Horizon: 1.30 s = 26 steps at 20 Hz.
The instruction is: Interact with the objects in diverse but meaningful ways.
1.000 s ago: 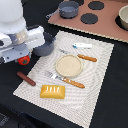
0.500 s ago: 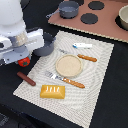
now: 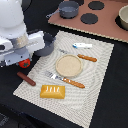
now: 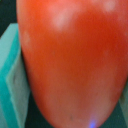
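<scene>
Red tomato (image 4: pixel 70 60) fills the wrist view, a teal pad (image 4: pixel 12 80) of the hand (image 3: pixel 24 60) against it; grip apparently closed on it. Risk: smooth round skin slipping out, rolling off the counter.

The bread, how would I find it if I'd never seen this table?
Look at the pale striped mat in the middle of the dark table. On the edge of it nearest the camera, just below the fork and the round plate, lies the bread. It is the only yellow-orange block, marked with pale slashes.
</scene>
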{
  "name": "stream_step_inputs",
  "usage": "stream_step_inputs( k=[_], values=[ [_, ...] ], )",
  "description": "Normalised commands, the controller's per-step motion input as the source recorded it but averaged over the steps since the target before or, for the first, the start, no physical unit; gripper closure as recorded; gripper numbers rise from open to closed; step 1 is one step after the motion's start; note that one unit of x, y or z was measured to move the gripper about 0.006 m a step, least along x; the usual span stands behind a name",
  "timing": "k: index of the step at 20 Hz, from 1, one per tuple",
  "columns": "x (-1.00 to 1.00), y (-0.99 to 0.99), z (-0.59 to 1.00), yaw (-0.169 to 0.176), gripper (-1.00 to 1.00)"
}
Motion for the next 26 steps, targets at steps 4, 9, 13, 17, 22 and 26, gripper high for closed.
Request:
stream_step_inputs(
  k=[4, 9, 13, 17, 22, 26],
  values=[
    [-0.04, 0.0, 0.01, 0.0, -1.0],
    [0.0, 0.0, 0.18, -0.002, -1.0],
    [0.06, -0.16, 0.97, -0.007, -1.0],
    [0.49, -0.14, 1.0, 0.0, -1.0],
    [0.82, -0.2, 0.85, 0.034, -1.0],
    [0.97, -0.25, 0.73, 0.0, -1.0]
  ],
)
